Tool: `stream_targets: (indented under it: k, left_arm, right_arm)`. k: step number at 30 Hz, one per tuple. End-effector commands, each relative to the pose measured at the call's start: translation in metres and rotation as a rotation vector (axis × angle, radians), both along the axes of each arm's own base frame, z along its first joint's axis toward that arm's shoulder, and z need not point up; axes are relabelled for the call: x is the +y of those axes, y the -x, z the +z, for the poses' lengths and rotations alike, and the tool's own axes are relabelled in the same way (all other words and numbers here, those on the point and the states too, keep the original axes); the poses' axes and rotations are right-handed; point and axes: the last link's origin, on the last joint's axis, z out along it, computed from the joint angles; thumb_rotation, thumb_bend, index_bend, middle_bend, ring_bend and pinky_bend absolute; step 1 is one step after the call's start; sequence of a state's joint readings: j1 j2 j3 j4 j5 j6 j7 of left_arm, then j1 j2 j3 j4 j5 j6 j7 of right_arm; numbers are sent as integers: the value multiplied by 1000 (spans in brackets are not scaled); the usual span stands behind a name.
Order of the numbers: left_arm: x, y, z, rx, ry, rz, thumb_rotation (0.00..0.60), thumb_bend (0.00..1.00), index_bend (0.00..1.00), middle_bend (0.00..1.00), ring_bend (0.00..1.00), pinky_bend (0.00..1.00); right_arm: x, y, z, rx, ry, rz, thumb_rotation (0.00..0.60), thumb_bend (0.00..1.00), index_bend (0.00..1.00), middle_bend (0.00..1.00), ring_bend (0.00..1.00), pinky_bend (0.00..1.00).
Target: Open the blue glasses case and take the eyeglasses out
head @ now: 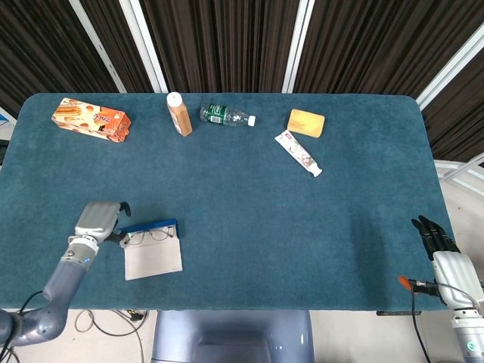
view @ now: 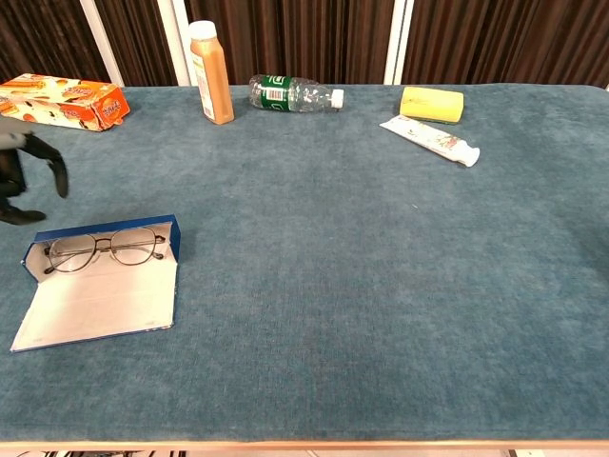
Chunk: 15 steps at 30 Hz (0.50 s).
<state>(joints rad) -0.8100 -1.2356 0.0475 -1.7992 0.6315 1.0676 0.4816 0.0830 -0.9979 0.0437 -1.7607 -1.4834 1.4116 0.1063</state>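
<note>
Teal felt table [head: 249,197] w/ dark curtains behind. Left hand [head: 97,221] hovers just left of the blue glasses case [view: 100,286], fingers [view: 52,167] spread, holding nothing. Case lies open near front-left edge, lid flat toward the robot, eyeglasses [view: 105,248] inside the tray. Right hand [head: 436,236] off the table's right-front corner, fingers straight and apart, empty. Far edge: snack box [head: 91,119], orange bottle [head: 179,113], water bottle [head: 225,116], sponge [head: 305,122], tube [head: 298,153].
</note>
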Motion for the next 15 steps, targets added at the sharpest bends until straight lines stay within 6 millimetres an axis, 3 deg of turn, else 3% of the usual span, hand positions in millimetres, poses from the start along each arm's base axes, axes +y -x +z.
stream_targets:
  k: [1,15]
  left_arm:
    - [3,-7,-11,4,-7,-15,600,305,426,973,877,963]
    - [4,-15,-31,28,-32,1,600,307,451,975,880,965]
  right_arm:
    - [0,0,0,0,-1,0,600,158,0,0,0,186]
    - [-1,0,0,-6,-6,6,600,160,0,0,0,187]
